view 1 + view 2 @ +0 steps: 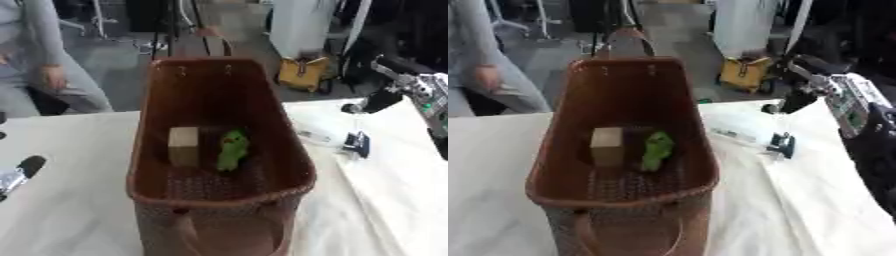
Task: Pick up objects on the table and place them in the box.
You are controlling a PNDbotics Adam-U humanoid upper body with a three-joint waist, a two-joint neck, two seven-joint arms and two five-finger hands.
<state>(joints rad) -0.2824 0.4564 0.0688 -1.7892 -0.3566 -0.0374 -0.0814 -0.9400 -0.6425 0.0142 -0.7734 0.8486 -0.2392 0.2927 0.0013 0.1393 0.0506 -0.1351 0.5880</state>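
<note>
A brown woven basket (262, 107) with handles stands in the middle of the white-covered table. Inside it, on the bottom, a tan block (183, 145) stands beside a green object (233, 149). A small dark blue and black object (356, 143) lies on the cloth to the right of the basket, next to a clear plastic piece (313, 135). My right hand (795, 100) hangs above the table's far right part, behind the dark blue object and apart from it. Only a part of my left hand (24, 169) shows at the left edge, low over the table.
The white cloth (385, 200) is wrinkled to the right of the basket. Beyond the far table edge stand a yellow bag (303, 72) and equipment on the floor. A seated person shows at the upper left, away from the table's things.
</note>
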